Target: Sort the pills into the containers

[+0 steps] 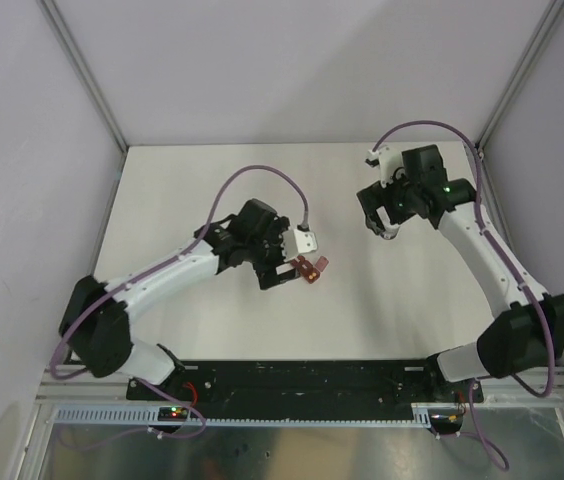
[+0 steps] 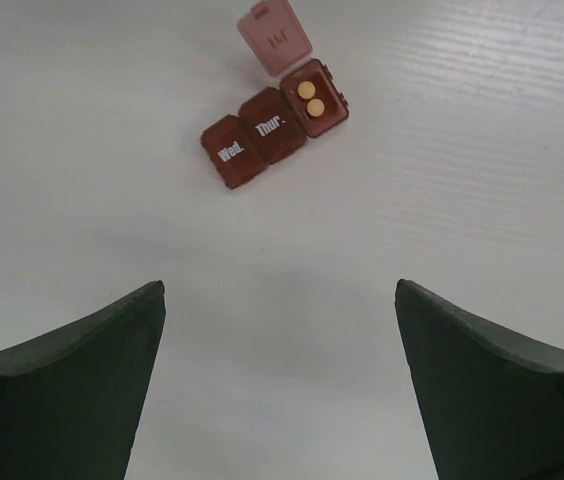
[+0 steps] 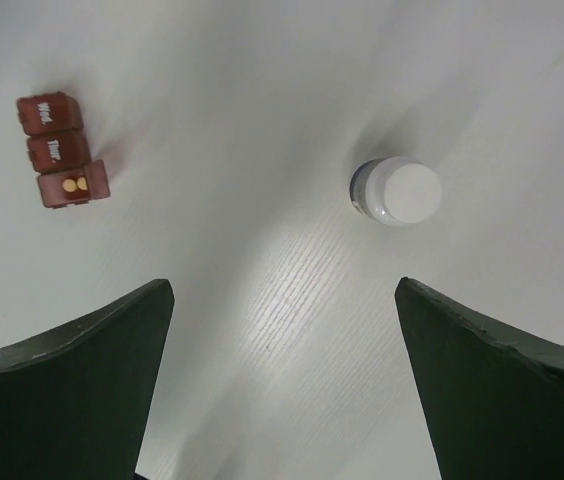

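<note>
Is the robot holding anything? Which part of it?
Nothing. The left gripper and right gripper are both open and empty; the pill box and white-capped bottle stand untouched.

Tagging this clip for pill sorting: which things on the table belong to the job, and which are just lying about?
Job: dark red pill box, end lid open; two yellow pills inside it; white-capped bottle, standing apart.
Lying about: nothing.

White-capped bottle [image 3: 397, 192] stands upright on table [image 3: 262, 70].
</note>
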Robot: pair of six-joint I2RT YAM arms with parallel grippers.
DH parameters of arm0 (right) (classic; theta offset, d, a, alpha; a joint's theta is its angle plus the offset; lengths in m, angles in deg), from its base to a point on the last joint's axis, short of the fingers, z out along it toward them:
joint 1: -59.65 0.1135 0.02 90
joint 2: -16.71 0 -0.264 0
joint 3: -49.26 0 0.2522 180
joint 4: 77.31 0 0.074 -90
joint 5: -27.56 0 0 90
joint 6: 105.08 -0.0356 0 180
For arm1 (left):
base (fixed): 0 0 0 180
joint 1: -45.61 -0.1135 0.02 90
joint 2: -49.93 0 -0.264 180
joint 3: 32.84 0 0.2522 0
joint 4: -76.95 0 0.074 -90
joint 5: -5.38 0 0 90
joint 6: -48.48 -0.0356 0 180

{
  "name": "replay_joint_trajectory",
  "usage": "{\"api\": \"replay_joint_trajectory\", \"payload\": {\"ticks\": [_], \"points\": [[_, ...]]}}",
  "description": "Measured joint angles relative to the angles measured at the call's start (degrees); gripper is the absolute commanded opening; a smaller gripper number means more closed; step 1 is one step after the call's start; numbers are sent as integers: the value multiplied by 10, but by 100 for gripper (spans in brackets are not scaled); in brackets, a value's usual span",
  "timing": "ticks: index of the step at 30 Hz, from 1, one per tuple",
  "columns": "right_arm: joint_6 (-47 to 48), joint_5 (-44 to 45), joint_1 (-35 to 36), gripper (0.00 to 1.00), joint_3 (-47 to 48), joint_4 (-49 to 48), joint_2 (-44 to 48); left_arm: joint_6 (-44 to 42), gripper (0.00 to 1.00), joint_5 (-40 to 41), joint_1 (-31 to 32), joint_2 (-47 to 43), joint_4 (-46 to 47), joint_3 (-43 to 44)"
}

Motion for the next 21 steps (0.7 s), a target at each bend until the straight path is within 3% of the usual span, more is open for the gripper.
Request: {"api": "replay_joint_trajectory", "payload": {"ticks": [8,21], "points": [[-21,-21,-7,99,-44,-7,80,-122,100,-15,-5,146,-11,50],[-21,-72,-73,99,-138,-9,132,-222,100,-7,-7,285,-11,155]]}}
